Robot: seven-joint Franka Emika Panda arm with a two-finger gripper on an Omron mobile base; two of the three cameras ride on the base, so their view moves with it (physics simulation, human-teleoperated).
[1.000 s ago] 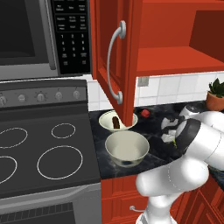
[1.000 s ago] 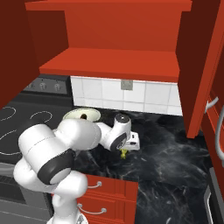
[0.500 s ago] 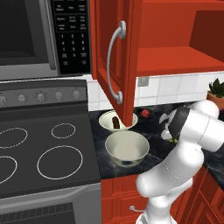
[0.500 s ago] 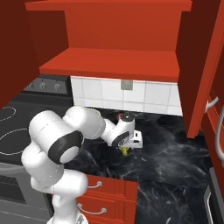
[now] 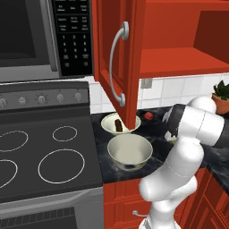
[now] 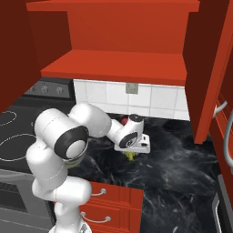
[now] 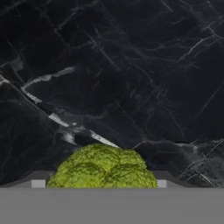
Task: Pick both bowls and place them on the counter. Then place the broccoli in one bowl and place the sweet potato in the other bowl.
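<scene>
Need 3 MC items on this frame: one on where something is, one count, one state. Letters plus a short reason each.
1. Where is the sweet potato?
A. in the shallower bowl at the back
B. on the stovetop
C. on the cabinet shelf

2. How many bowls stand on the counter?
A. one
B. two
C. three

3. What is in the deeper bowl?
A. broccoli
B. a red item
C. nothing

Answers:
1 A: the brown lump lies inside the shallower bowl, partly behind the open cabinet door.
2 B: the left base view shows the shallower one behind and the deeper one in front, both on the black marble.
3 C: its cream inside is bare; the broccoli sits on the counter right at the gripper.
</scene>
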